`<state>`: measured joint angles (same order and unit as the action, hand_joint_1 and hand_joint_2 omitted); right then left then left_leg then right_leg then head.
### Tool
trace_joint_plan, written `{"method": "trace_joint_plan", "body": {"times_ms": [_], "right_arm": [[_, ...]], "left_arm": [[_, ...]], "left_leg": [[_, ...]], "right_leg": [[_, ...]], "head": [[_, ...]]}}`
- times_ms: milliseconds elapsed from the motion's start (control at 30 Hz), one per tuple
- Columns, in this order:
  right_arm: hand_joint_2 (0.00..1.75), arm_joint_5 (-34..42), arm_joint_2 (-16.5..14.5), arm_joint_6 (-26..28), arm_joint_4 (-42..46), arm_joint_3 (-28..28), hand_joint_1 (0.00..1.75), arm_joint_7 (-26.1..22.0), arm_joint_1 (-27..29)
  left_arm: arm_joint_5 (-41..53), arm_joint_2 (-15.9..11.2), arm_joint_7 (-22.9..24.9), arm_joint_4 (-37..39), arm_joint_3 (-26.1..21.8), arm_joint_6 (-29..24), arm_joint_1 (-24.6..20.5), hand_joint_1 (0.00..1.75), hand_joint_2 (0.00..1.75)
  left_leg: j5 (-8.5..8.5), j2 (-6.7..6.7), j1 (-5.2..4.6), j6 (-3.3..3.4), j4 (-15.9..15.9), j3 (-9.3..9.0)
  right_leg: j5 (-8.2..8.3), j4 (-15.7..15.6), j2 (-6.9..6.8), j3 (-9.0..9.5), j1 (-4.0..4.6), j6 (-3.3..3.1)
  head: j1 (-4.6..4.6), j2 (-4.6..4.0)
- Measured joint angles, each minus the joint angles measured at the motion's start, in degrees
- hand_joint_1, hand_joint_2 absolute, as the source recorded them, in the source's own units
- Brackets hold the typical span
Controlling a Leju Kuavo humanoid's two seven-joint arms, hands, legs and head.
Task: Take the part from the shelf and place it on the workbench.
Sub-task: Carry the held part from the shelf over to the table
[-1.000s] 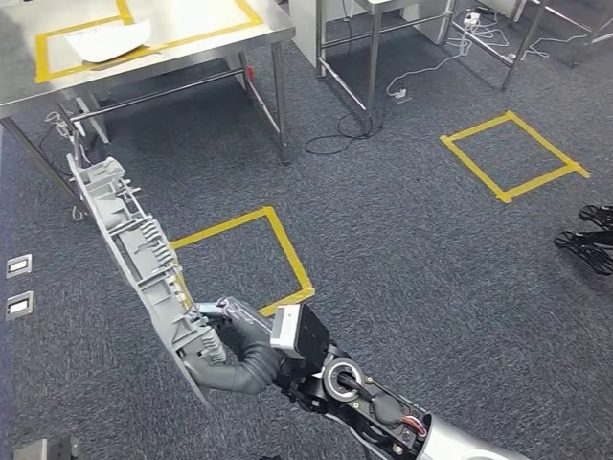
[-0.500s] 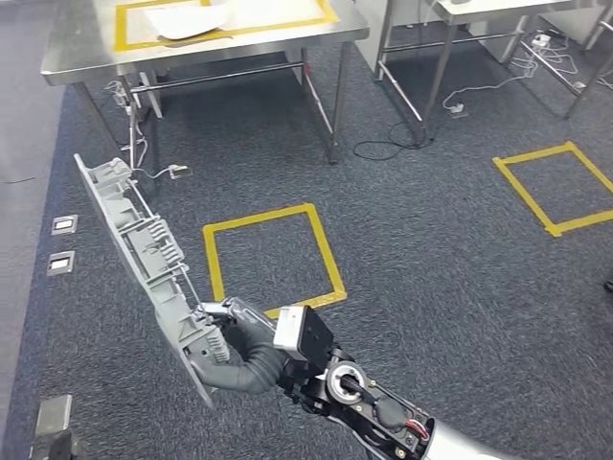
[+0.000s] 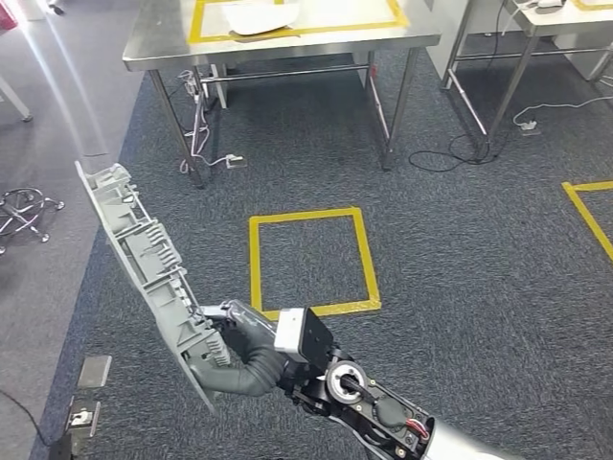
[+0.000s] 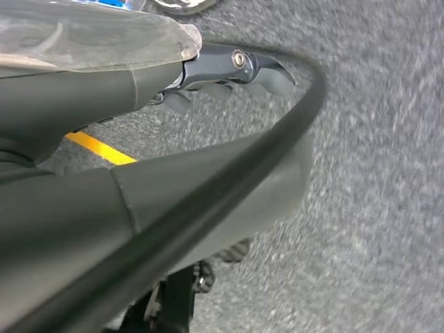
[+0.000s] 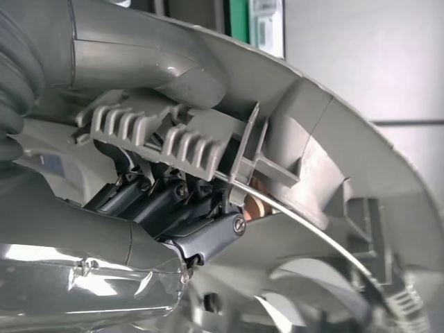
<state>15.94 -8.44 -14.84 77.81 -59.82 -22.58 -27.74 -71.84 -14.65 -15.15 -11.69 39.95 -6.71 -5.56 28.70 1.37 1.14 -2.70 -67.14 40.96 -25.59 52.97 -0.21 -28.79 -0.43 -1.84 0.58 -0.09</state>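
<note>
My right hand (image 3: 242, 350) grips the lower end of a long grey ribbed plastic part (image 3: 145, 259). The part slants up and away to the left, over the carpet. In the right wrist view the dark fingers (image 5: 204, 236) are curled into the part's ribbed inner side (image 5: 325, 152). The steel workbench (image 3: 166, 43) stands ahead at the far side of the carpet, with a yellow taped rectangle and a white sheet (image 3: 261, 14) on its top. My left hand (image 4: 220, 69) hangs over the carpet, and I cannot make out how its fingers lie.
A yellow taped square (image 3: 361, 254) marks the carpet between me and the workbench. A second steel table (image 3: 520, 19) stands at the right. Cables (image 3: 210, 158) lie under the workbench. Floor sockets (image 3: 94, 369) and a chair base (image 3: 22, 206) are at the left.
The whole view has swung left: the workbench and the floor square have slid to the right in the picture. My right hand keeps the same hold on the part.
</note>
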Motion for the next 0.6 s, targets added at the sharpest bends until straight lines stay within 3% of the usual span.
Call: {"method": "trace_joint_plan", "body": {"times_ms": [33, 67, 100, 200, 267, 400, 533, 600], "right_arm": [[1.75, 0.08, 0.01, -0.01, -0.05, 0.00, 1.55, -0.02, 0.03], [1.75, 0.33, 0.01, -0.11, -0.10, 0.01, 1.55, -0.05, 0.04], [1.75, 0.76, 0.01, -0.33, -0.11, 0.02, 1.55, -0.10, 0.03], [1.75, 2.32, 0.01, -1.09, -0.12, 0.07, 1.55, -0.23, 0.00], [1.75, 2.91, 0.01, -1.17, -0.14, 0.13, 1.55, -0.27, 0.02], [1.75, 3.50, 0.01, -0.87, -0.17, 0.37, 1.55, -0.47, 0.05], [1.75, 4.35, 0.01, -0.64, -0.18, 0.81, 1.55, -0.92, 0.06], [1.75, 4.52, 0.01, -0.64, -0.18, 1.02, 1.55, -1.05, 0.07]], "left_arm": [[-0.03, 0.05, 0.00, 0.00, 0.00, -0.06, -0.01, 0.00, 0.00], [-0.05, 0.10, 0.00, 0.00, 0.00, -0.10, 0.06, 0.00, 0.00], [-0.07, 0.13, 0.00, 0.00, 0.00, -0.13, 0.13, 0.00, 0.00], [-0.15, 0.04, 0.00, 0.00, -0.01, -0.22, 0.18, 0.00, 0.00], [-0.21, 0.11, 0.00, 0.00, -0.02, -0.29, 0.18, 0.00, 0.00], [-0.35, 0.25, 0.00, 0.00, -0.03, -0.45, 0.34, 0.00, 0.00], [-0.61, 0.26, 0.00, 0.00, -0.04, -0.44, 0.34, 0.00, 0.00], [-0.73, 0.26, 0.00, 0.00, -0.04, -0.42, 0.34, 0.00, 0.00]], "left_leg": [[0.80, -0.50, 0.21, -0.28, -2.81, 1.48], [0.61, -0.79, 0.46, -0.53, -3.60, 1.90], [-0.63, -1.00, 0.71, -0.74, -1.91, 0.97], [-5.23, -1.82, 1.13, -0.90, 10.06, -5.71], [-5.60, -2.04, 1.06, -0.37, 13.08, -7.41], [-5.48, -1.90, 0.83, 0.13, 13.04, -7.64], [-5.29, -1.89, 0.40, 0.79, 12.98, -7.70], [-5.24, -1.90, 0.27, 0.94, 12.95, -7.69]], "right_leg": [[-0.07, 0.02, -0.66, -0.03, 0.02, -0.01], [-0.14, 0.05, -1.21, -0.04, 0.01, 0.04], [-0.23, 0.12, -1.62, -0.04, -0.03, 0.16], [-0.80, 0.67, -2.49, -0.04, 0.02, 1.03], [-1.36, 0.98, -2.69, -0.10, 0.35, 1.50], [-1.36, 1.03, -2.43, 0.10, 0.46, -0.65], [-1.17, 0.67, -2.40, 0.37, 0.16, -0.23], [-1.10, 0.46, -2.39, 0.47, -0.02, 0.70]], "head": [[0.26, 0.00], [0.47, 0.00], [0.68, 0.00], [1.23, 0.00], [1.26, 0.00], [0.02, -0.01], [-0.82, -0.01], [-1.07, -0.01]]}}
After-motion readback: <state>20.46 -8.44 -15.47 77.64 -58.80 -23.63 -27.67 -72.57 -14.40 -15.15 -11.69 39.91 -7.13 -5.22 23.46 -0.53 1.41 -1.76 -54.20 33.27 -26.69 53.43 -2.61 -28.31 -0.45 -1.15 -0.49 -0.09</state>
